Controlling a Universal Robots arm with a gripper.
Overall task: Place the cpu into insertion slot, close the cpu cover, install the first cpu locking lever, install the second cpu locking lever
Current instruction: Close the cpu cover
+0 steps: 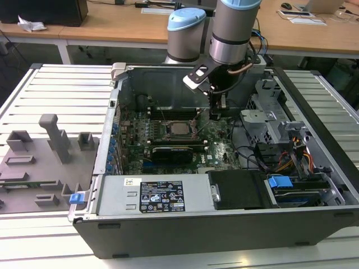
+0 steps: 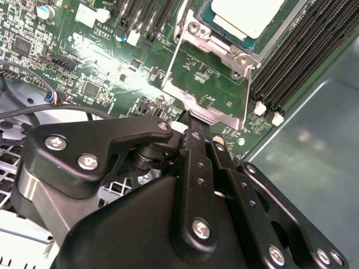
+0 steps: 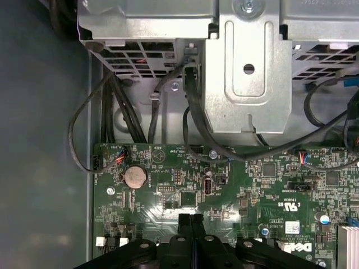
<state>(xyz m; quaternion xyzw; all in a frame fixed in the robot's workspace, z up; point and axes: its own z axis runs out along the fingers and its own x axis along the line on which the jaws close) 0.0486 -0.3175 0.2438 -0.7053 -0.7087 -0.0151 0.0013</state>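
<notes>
The cpu (image 1: 179, 129) lies flat in the insertion slot (image 2: 192, 32), its pale metal top (image 2: 247, 14) facing up. The cpu cover (image 2: 216, 116), a silver frame with green board showing through its cut-out, is swung open and stands tilted on the side of the slot toward my gripper. My gripper (image 2: 193, 126) is shut, its black fingers pressed together with the tips right at the cover's free edge. In the exterior view my gripper (image 1: 216, 114) hangs low over the motherboard (image 1: 219, 143), just to that view's right of the slot. In the first wrist view the closed fingers (image 3: 185, 224) point at the board.
Black memory slots (image 2: 297, 61) run along the socket. A metal drive cage (image 3: 247, 73) and loose black cables (image 3: 168, 101) sit past the board's edge. The power supply (image 1: 151, 196) fills the case front. A grey fixture tray (image 1: 39, 162) lies outside the case.
</notes>
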